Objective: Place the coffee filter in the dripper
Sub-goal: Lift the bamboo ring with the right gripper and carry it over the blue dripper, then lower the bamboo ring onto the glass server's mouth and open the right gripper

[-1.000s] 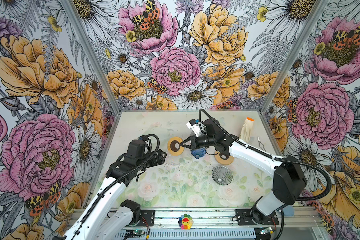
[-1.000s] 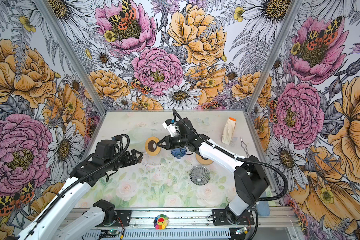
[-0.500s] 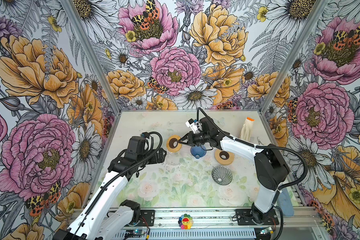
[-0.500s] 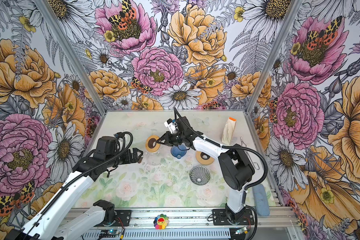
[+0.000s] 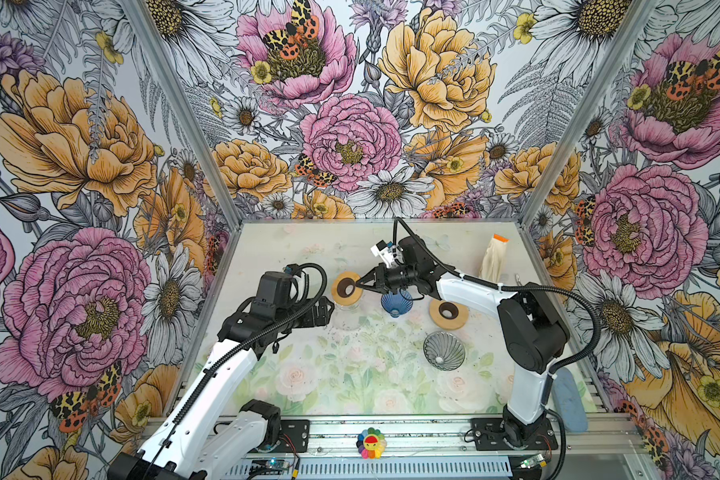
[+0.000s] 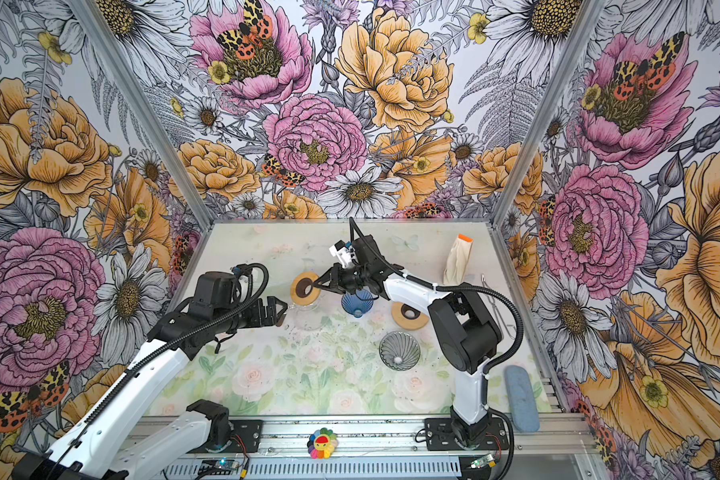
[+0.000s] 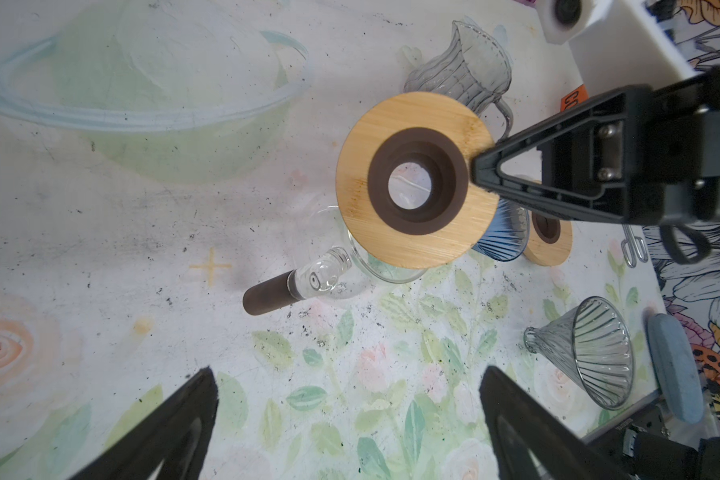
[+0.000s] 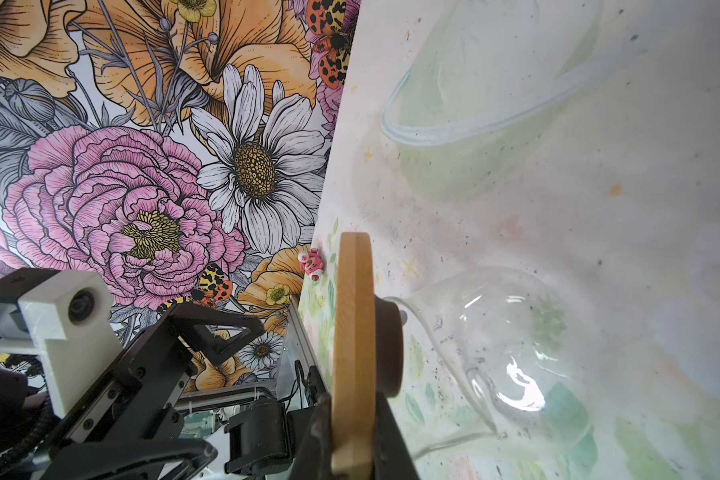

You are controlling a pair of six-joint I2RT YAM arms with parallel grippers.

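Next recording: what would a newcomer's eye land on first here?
The right end effector pinches a wooden ring by its edge over the mouth of a glass carafe, near the centre in both top views. The left end effector hovers open just beside it. Loud floral walls enclose the scene.

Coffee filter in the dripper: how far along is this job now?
Done: nothing yet; the beige filter pack stands at the back. In hand: the right gripper is shut on a round wooden ring with brown centre above the clear glass carafe; the left gripper is open, empty. Left: the blue glass dripper holds no filter.
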